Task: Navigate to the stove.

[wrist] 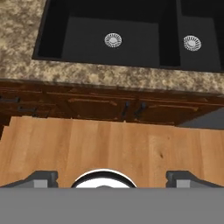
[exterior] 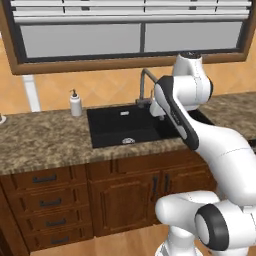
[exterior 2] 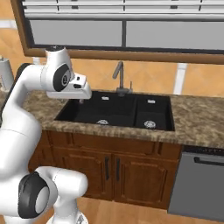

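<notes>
base faces the black double sink (exterior 2: 118, 111) set in the granite counter (exterior: 45, 142), faucet (exterior 2: 119, 78) behind it, window (exterior: 130, 35) above. soap dispenser (exterior: 75, 103) stands left of the sink; a grey dishwasher panel (exterior 2: 199, 186) sits to its right. no stove among these fixtures, so its place can't be told from here.

gripper (wrist: 112, 177) hangs over the wooden floor (wrist: 109, 148) in front of the cabinet doors (wrist: 131, 109), fingers wide apart, nothing between them.

judgement: a stove is a heavy, rigid, fixed appliance (nothing to grasp or lift); the job is driving the base until it's in front.
</notes>
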